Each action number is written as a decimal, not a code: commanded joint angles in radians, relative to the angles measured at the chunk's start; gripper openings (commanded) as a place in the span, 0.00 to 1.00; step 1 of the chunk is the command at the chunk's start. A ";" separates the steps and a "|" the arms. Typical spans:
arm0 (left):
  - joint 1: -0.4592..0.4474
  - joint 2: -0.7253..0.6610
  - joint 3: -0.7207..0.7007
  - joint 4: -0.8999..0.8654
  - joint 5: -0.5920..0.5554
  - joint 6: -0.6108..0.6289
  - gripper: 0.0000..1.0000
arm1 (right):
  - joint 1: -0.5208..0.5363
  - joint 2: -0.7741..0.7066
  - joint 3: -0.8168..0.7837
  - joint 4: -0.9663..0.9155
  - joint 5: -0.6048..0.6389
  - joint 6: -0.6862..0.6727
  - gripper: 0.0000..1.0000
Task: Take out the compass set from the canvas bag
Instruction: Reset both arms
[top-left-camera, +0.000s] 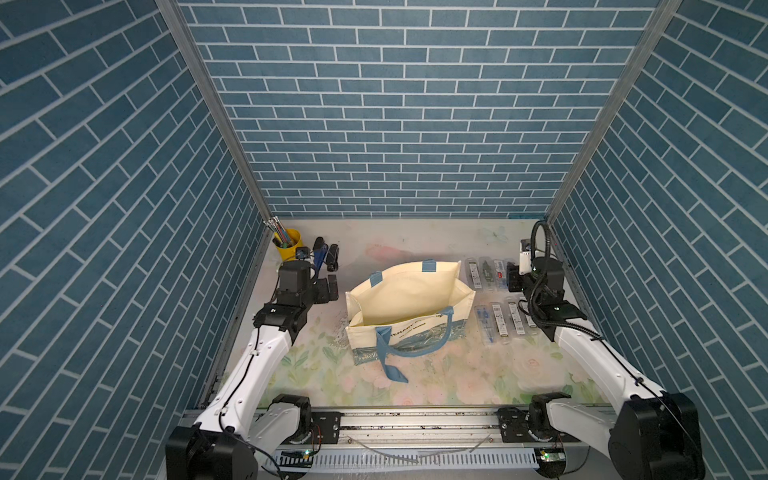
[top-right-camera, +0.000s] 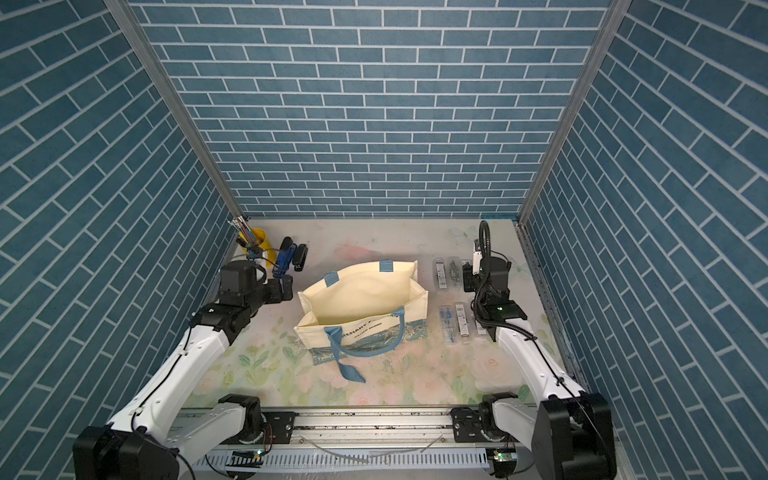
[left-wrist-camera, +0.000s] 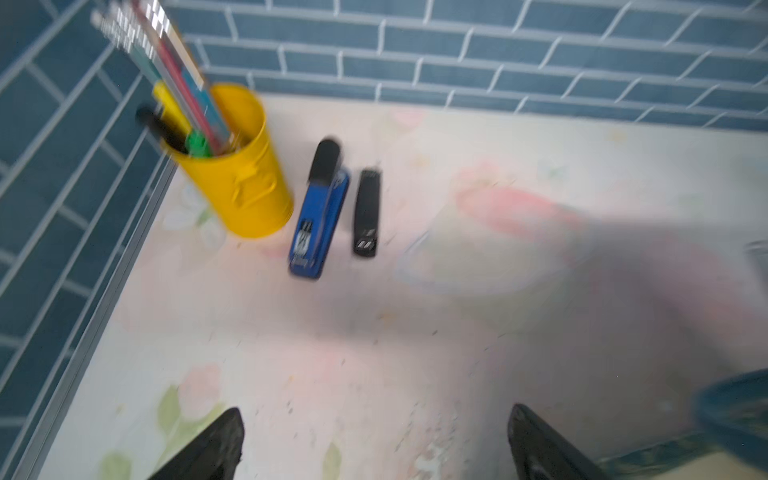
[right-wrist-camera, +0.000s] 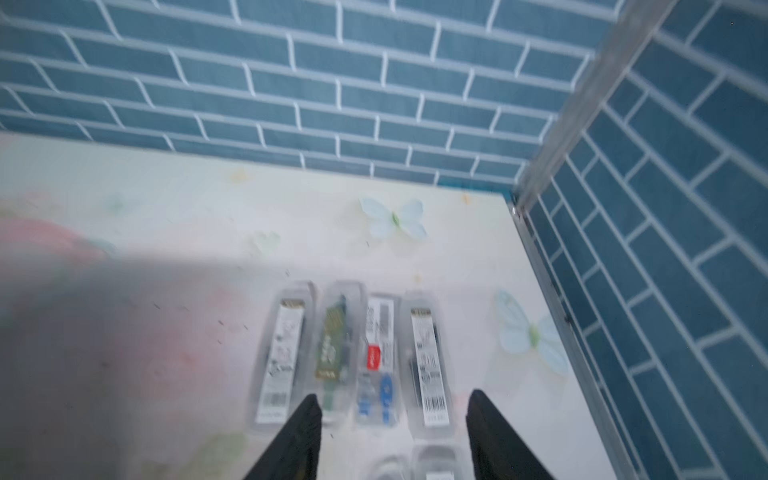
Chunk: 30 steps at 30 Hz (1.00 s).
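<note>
The canvas bag (top-left-camera: 409, 299) (top-right-camera: 361, 299) stands open mid-table, cream with blue handles; the part of its inside that shows is bare lining. Several compass sets in clear packs lie in two rows to its right, a back row (top-left-camera: 486, 272) (top-right-camera: 446, 272) (right-wrist-camera: 349, 353) and a front row (top-left-camera: 496, 320) (top-right-camera: 455, 322). My right gripper (top-left-camera: 512, 276) (right-wrist-camera: 394, 395) hovers over these packs, open and holding nothing. Left of the bag, my left gripper (top-left-camera: 332, 286) (top-right-camera: 286, 289) (left-wrist-camera: 375, 409) is wide open above bare table, and the bag's blue-green edge (left-wrist-camera: 735, 411) shows beside it.
In the back left corner stand a yellow cup of pencils (top-left-camera: 286, 243) (left-wrist-camera: 241, 174), a blue stapler (top-left-camera: 319, 253) (left-wrist-camera: 320, 216) and a black stapler (top-left-camera: 332, 257) (left-wrist-camera: 366, 212). Blue brick walls close in three sides. The arm bases and a rail run along the front edge.
</note>
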 joint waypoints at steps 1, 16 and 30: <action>0.007 -0.046 -0.153 0.258 -0.121 0.055 0.97 | -0.008 0.052 -0.105 0.291 0.097 0.062 0.58; 0.045 0.374 -0.197 0.727 -0.017 0.213 0.98 | -0.089 0.177 -0.199 0.507 0.005 -0.055 0.69; 0.089 0.517 -0.289 1.102 0.022 0.235 1.00 | -0.235 0.393 -0.234 0.701 -0.143 0.084 0.88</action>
